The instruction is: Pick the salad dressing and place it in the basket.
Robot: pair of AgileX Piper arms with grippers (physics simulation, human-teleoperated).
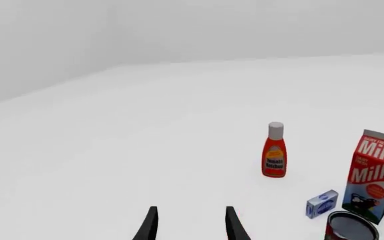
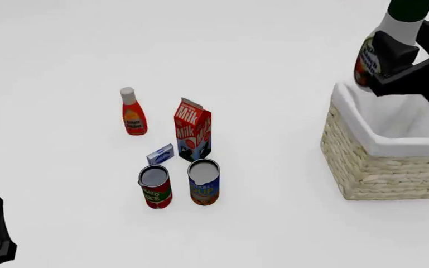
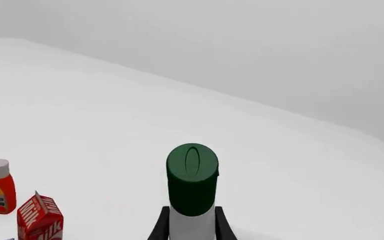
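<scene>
We count two bottles: salad dressing and ketchup; two cans; one milk carton; one small box; one basket.

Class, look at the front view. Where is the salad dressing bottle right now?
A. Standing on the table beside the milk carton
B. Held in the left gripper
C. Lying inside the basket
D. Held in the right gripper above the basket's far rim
D: the right gripper clamps the salad dressing above the far rim of the basket.

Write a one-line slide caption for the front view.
Right end effector holds the salad dressing above the basket; groceries stand grouped at centre.
</scene>
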